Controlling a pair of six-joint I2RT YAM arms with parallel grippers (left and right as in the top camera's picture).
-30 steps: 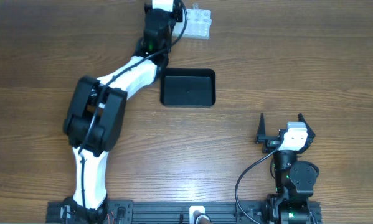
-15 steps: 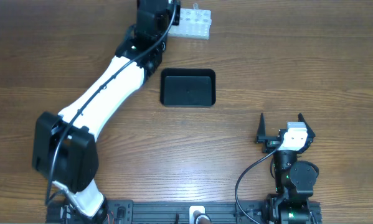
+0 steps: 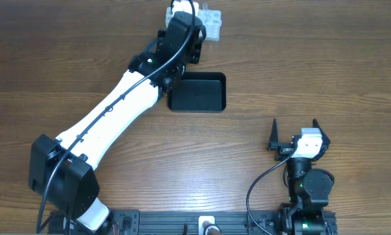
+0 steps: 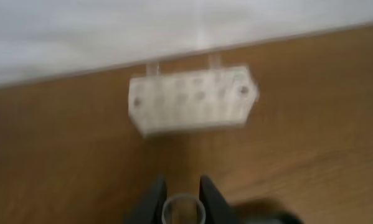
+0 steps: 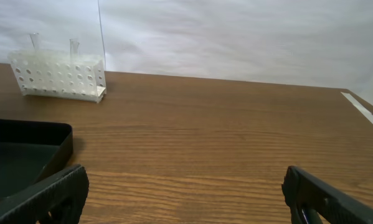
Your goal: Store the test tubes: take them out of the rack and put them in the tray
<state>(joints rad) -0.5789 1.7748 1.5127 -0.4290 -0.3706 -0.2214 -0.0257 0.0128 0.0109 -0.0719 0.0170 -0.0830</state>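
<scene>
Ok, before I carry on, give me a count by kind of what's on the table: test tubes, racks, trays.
Test tubes: 3 - test tube and test tube standing in the rack, test tube held in the left tool.
Rack: 1.
Tray: 1.
Total: 5.

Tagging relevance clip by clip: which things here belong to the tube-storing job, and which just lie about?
Job: test tube rack, two test tubes standing in it, black tray, held test tube in left end effector.
Bystanders: right end effector, open; wooden table.
</scene>
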